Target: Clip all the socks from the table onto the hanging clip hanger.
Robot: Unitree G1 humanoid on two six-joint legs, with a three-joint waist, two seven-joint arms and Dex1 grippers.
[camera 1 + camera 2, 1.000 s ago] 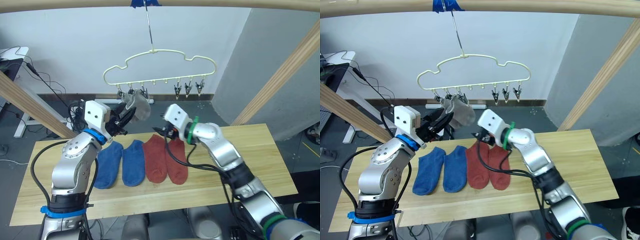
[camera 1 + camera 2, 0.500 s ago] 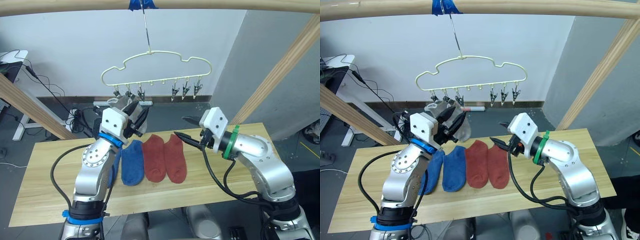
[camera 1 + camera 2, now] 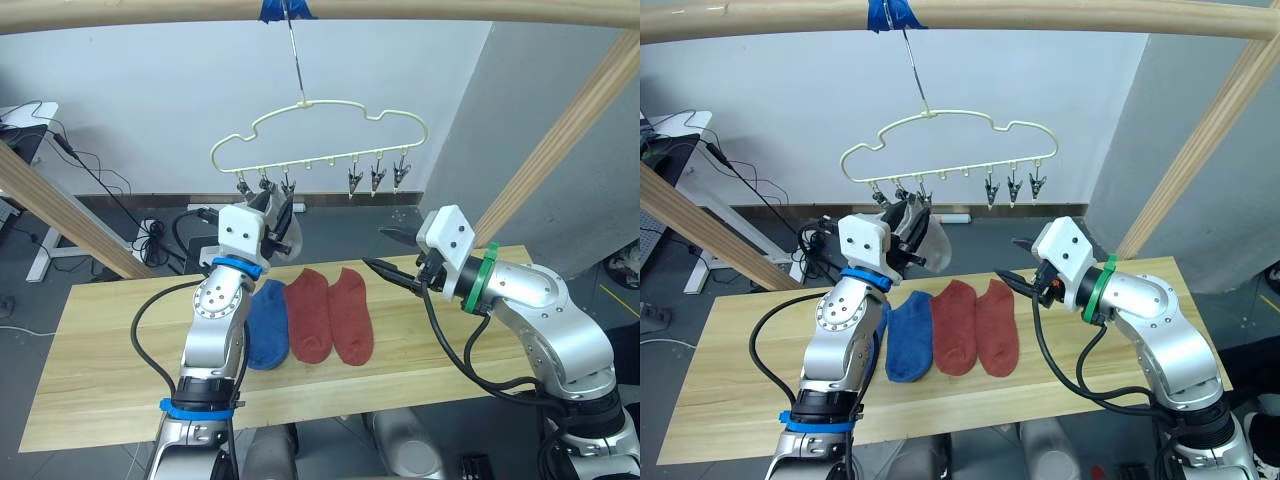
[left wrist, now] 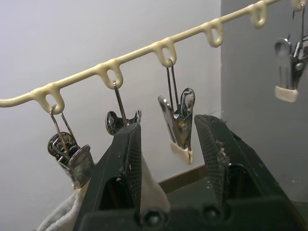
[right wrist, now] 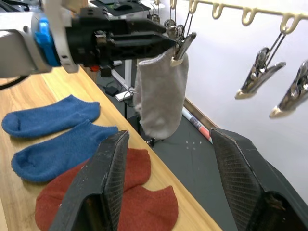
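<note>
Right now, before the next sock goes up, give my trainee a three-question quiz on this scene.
1. True or false: the right tool grips a sock.
2. How many socks lie on the table? A: two. B: four. C: six.
3. Fill in: the grey sock hangs from the ____.

Key: 1 false, it is open and holds nothing. 2 B, two blue and two rust-red. 3 clip hanger.

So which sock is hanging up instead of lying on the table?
The light grey sock. It dangles from a clip on the clip hanger, while the blue and rust-red socks lie flat on the table.
</note>
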